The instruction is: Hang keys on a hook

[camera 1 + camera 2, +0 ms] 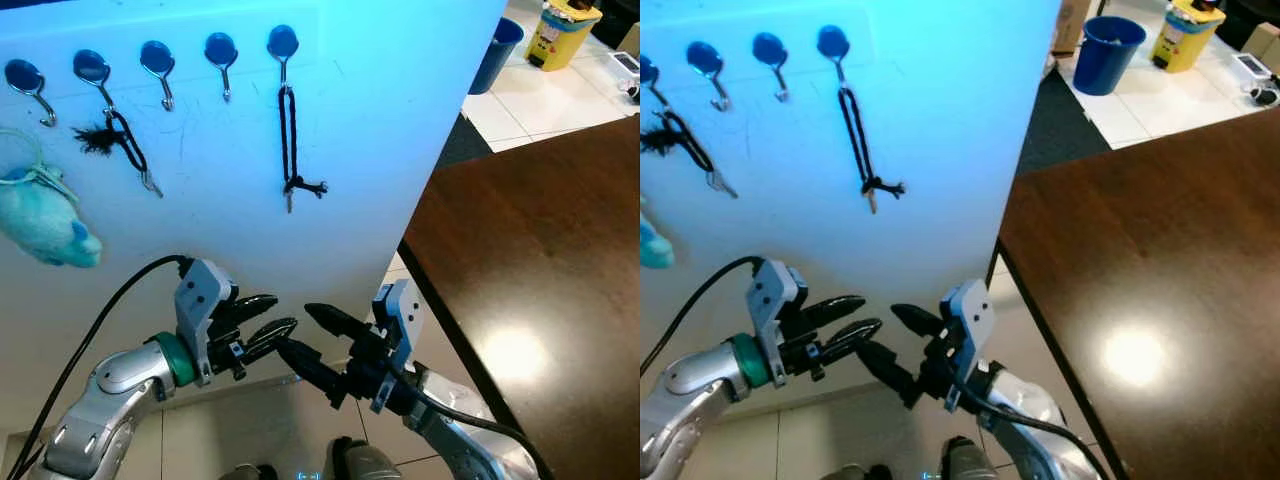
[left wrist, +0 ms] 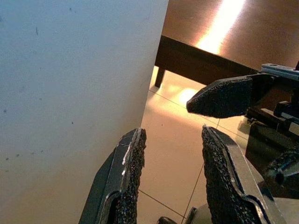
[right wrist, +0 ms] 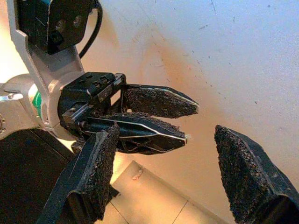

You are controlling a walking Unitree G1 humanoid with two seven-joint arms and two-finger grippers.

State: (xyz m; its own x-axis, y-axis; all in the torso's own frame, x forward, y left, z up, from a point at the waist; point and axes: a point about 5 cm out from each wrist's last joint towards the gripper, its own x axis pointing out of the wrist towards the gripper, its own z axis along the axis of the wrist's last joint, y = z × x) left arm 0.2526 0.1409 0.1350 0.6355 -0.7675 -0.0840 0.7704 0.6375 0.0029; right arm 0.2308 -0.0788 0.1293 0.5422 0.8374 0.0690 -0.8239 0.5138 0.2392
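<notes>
A key on a black cord (image 1: 288,140) hangs from the rightmost blue-based hook (image 1: 283,45) on the white board (image 1: 380,120). A second key on a black cord (image 1: 128,145) hangs from another hook (image 1: 92,70) further left. Both grippers are low in front of the board, below the hooks, tips almost meeting. My left gripper (image 1: 283,311) is open with nothing between its fingers (image 2: 131,172). My right gripper (image 1: 295,328) faces it, open wide and empty, its pads (image 3: 93,172) on either side of the left gripper's tips.
A teal plush toy (image 1: 45,225) hangs at the board's left edge, and several hooks are bare. A dark brown table (image 1: 540,280) stands close on the right. A blue bin (image 1: 497,50) and a yellow container (image 1: 562,30) sit on the tiled floor behind.
</notes>
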